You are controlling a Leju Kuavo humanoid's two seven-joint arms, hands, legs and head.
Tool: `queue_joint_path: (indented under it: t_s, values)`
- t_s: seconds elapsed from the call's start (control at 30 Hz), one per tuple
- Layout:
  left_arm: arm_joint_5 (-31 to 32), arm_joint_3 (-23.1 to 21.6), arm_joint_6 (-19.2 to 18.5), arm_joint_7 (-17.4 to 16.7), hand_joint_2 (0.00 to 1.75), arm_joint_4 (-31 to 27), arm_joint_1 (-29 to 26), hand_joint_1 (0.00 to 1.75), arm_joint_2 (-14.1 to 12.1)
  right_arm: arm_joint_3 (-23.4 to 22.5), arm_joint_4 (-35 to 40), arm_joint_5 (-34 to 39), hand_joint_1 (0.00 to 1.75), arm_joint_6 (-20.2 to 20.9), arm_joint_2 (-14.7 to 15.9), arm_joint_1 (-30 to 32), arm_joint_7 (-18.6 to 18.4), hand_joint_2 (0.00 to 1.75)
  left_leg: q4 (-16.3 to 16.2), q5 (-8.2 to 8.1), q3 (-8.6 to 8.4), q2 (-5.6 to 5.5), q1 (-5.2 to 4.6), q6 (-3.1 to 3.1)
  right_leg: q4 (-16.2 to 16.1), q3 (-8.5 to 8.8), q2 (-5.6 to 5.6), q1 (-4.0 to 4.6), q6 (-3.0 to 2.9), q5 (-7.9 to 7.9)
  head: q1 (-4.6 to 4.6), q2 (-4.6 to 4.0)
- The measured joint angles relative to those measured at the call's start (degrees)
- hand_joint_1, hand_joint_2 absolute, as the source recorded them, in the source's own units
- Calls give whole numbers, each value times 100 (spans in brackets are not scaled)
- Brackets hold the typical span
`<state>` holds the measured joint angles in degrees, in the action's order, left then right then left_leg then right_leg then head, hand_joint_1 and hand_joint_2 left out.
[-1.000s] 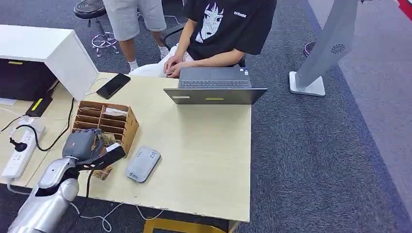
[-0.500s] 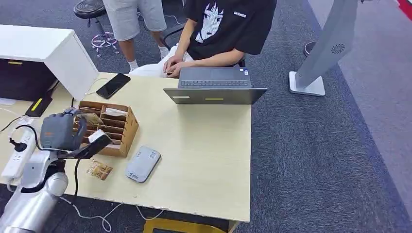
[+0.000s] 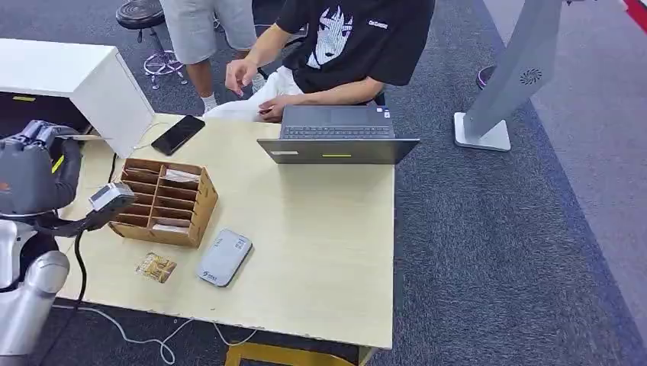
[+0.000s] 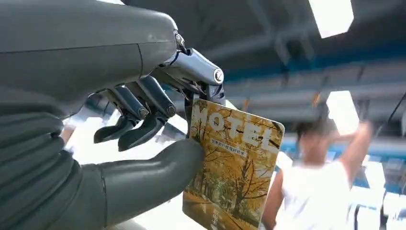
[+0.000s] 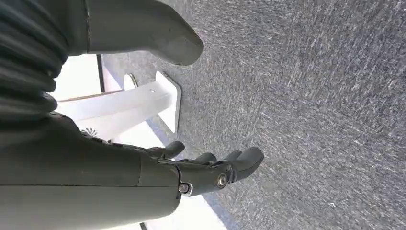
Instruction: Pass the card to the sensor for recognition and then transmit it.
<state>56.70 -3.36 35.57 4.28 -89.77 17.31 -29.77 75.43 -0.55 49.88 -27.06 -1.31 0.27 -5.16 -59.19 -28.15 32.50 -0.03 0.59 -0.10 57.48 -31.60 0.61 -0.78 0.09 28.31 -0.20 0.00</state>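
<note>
- Grey carpet surrounds a pale wooden table (image 3: pixel 320 252), where a person in a black shirt sits at the far edge behind an open laptop (image 3: pixel 338 137).
- On the table, a wooden slotted box (image 3: pixel 164 200) stands near the left edge; a grey card reader (image 3: pixel 224 257) lies toward the near edge, with a second small card (image 3: pixel 156 267) just beside it on the left. A dark phone (image 3: pixel 178 134) lies near the far left corner.
- The left hand (image 3: pixel 34 171) is raised beyond the table's left edge, well apart from the reader. In the left wrist view the card (image 4: pixel 232 165), printed "MOTEL" over yellow trees, is pinched near one edge between the thumb and a finger, the other fingers (image 4: pixel 139 115) curled loosely away from it.
- The right hand (image 5: pixel 201 167) hangs over the carpet holding nothing, fingers slightly apart and gently bent.
- My judgement: the card is out of the box and has already been to the reader; it is now being lifted away to be handed over.
- Risk: the pinch takes only one margin, so a quick swing could pivot or drop the card.
</note>
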Motion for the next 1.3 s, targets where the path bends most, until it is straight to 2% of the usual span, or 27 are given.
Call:
queue_joint_path:
  t_s: [0.13,0.3,0.43,0.63,0.8,1.3]
  values:
    - [530,318,41,-135,175,-327,83,175,-229,-20,0,0,0,2,0,5,9,175,1,0,0,0,0,0,0,0,-1,0,0,0,-2,0]
    - [894,597,59,-173,175,-187,111,175,-446,-39,0,0,0,44,0,-9,37,175,2,4,-1,-2,1,-5,0,0,-2,1,-1,0,0,0]
    - [1184,612,76,-378,175,395,229,175,-465,-46,0,7,0,138,20,-69,39,175,2,9,-1,-2,1,-6,1,1,-2,1,-3,-3,-2,0]
    - [1263,599,107,-503,175,1995,892,175,-411,-48,0,83,0,348,125,-192,-39,175,1,17,-1,0,0,-4,1,-2,-2,0,3,-15,-4,0]
    - [1438,581,251,-629,175,2902,1267,175,-293,-48,0,90,0,389,170,-239,-85,175,0,19,1,2,-1,-3,1,-4,1,-1,0,-19,0,0]
    - [1512,575,279,-678,175,3847,1747,175,-129,-48,0,114,0,382,212,-278,-129,175,0,19,2,5,2,-4,1,-9,5,1,-2,-20,-2,-2]
